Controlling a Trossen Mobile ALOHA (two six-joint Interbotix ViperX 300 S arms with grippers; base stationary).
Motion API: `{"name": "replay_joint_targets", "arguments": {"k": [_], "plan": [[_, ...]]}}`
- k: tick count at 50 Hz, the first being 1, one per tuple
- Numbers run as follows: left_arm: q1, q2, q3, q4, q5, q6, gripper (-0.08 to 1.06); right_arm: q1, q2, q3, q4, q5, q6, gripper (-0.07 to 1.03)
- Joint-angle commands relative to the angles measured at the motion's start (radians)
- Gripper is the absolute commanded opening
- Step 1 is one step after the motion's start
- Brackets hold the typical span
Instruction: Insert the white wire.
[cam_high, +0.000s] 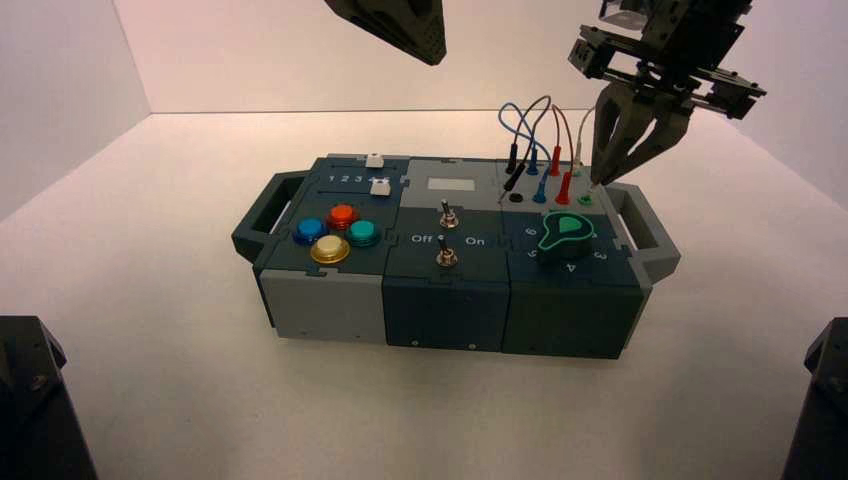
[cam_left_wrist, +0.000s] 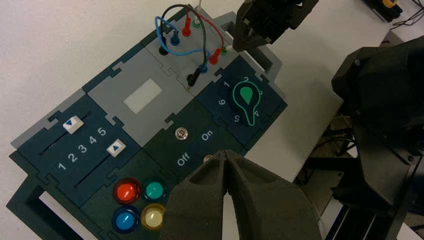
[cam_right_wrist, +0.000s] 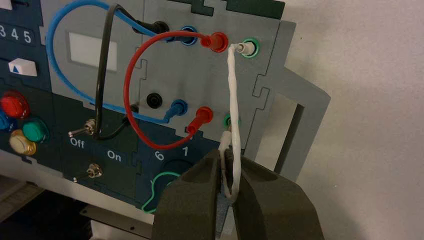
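Pinching the white wire (cam_right_wrist: 233, 110) near its loose plug (cam_right_wrist: 225, 141), the right gripper (cam_high: 598, 182) stands at the box's right-hand edge, apparently so the pin meets the nearer green-ringed socket (cam_right_wrist: 230, 120). The wire's other plug (cam_right_wrist: 246, 48) sits in the farther green-ringed socket (cam_right_wrist: 255, 47), which presumably anchors the loop; the left gripper (cam_left_wrist: 225, 152), tips pressed together, waits above the box's front, presumably to leave the sockets accessible.

Looks like a lab robot station from my end: pale tabletop (cam_high: 180, 380) and plain walls (cam_high: 230, 60) around a button-and-wire test box (cam_high: 450, 270); black metal framework (cam_left_wrist: 325, 175) and loose cabling (cam_left_wrist: 411, 17) beyond the edge.
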Motion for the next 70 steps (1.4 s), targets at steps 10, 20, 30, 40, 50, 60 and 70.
{"name": "replay_joint_targets", "arguments": {"k": [10,20,30,40,50,60,70], "plan": [[-0.002,-0.018,-0.009,0.002,-0.005,0.003,-0.03,-0.002,0.000,-0.005,0.003,-0.023,0.005,-0.03],[-0.003,-0.018,-0.009,0.002,-0.005,0.003,-0.03,-0.002,0.040,0.000,0.003,-0.049,0.002,-0.03],[-0.003,-0.021,-0.009,0.005,-0.005,0.003,-0.03,-0.002,0.075,0.005,0.000,-0.069,-0.002,-0.02],[-0.002,-0.031,-0.008,0.011,-0.003,0.003,-0.03,-0.002,0.077,0.014,-0.011,-0.071,-0.002,-0.03],[-0.003,-0.032,-0.006,0.012,-0.003,0.003,-0.03,0.002,0.077,0.014,-0.014,-0.071,-0.014,-0.02],[-0.003,-0.032,-0.006,0.020,-0.003,0.003,-0.03,0.002,0.029,0.011,-0.012,-0.066,-0.017,0.04],[-0.002,-0.032,-0.012,0.020,0.003,0.003,-0.03,0.002,-0.008,-0.002,-0.014,-0.025,-0.021,0.33]]}}
